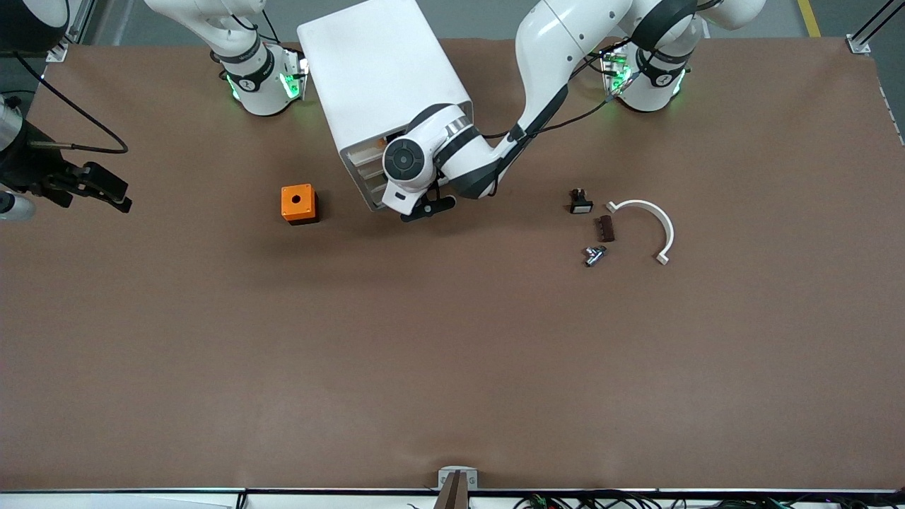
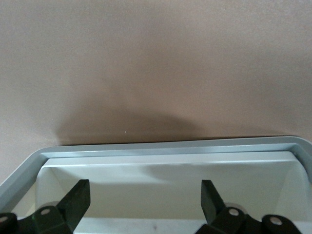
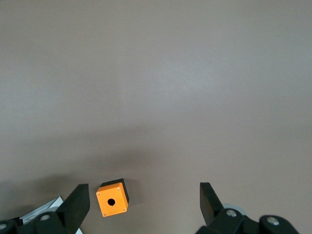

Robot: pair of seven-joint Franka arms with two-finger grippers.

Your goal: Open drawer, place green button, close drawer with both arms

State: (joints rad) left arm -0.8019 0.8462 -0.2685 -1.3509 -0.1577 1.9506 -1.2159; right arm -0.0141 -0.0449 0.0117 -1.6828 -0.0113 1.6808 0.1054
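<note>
The white cabinet (image 1: 382, 78) stands between the arm bases. My left gripper (image 1: 428, 210) is low at its front and hides the drawer there. In the left wrist view the gripper (image 2: 146, 192) is open and empty. Its fingertips (image 2: 78, 195) hang at the face of the shut white drawer (image 2: 170, 147). The button (image 1: 595, 255) lies on the table toward the left arm's end, nearer the front camera than the cabinet. My right gripper (image 1: 121, 196) is open and empty in the air over the right arm's end of the table. It also shows in the right wrist view (image 3: 145, 195).
An orange box with a hole (image 1: 298, 203) (image 3: 112, 200) sits beside the cabinet toward the right arm's end. Near the button lie a black switch with a white face (image 1: 580, 203), a small brown piece (image 1: 605, 228) and a white curved bracket (image 1: 654, 219).
</note>
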